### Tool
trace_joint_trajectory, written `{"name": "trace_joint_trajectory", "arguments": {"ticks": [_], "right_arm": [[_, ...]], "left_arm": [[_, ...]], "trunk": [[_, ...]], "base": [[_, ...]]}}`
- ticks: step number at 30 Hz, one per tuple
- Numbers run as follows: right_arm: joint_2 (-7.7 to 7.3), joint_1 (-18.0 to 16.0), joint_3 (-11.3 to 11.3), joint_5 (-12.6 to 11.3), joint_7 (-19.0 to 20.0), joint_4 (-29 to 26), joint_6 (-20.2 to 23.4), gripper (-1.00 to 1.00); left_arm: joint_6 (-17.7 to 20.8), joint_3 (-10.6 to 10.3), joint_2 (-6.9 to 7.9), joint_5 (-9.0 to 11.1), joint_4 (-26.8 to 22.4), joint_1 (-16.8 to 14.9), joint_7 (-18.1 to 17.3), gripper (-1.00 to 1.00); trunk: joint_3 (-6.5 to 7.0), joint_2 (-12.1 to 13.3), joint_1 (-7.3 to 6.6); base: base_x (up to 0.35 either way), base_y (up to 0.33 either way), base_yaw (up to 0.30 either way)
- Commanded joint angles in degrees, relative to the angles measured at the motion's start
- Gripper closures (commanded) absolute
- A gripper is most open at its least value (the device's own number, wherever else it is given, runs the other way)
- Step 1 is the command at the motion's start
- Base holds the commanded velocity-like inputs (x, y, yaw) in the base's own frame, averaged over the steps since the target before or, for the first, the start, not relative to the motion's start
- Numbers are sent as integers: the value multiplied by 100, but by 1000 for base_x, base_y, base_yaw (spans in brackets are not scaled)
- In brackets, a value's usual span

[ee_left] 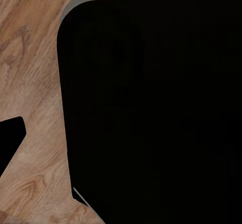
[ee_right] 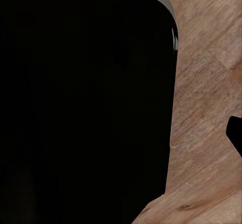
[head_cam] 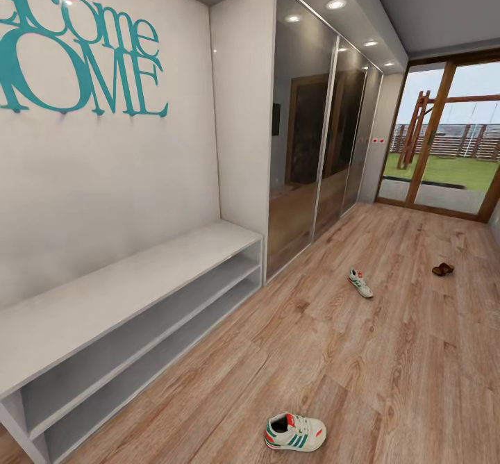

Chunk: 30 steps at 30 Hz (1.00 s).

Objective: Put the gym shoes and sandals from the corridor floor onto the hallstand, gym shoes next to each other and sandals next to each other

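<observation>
Closest gym shoe (head_cam: 294,431) sitting upright on the corridor floor (head_cam: 389,353), just out from the hallstand (head_cam: 125,290). Best rolling up square before reaching. Second sneaker (head_cam: 360,283) and sandal (head_cam: 442,269) farther down. Can't tell gripper state.

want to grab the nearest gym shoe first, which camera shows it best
The head view: the nearest gym shoe lies upright on the corridor floor, right of the hallstand. Both wrist views give dark robot bodywork and floor planks instead.
</observation>
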Motion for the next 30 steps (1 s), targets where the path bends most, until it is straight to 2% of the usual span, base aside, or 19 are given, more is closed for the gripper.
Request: {"name": "trace_joint_trajectory", "arguments": {"ticks": [1,22,30], "right_arm": [[-1,-2,2,0,2,-1,-3,-100],[-2,0,4,0,-2,0,-2,-100],[-48,-19,-13,-36,-5,-226,-66,-100]], "left_arm": [[-2,0,0,-7,-3,-1,0,-100],[-2,1,2,-7,-2,-1,1,-100],[-7,39,218,42,11,-263,-37,-100]], "trunk": [[-6,-3,0],[-6,-3,0],[-6,-3,0]], "base": [[0,0,0],[0,0,0],[0,0,0]]}}
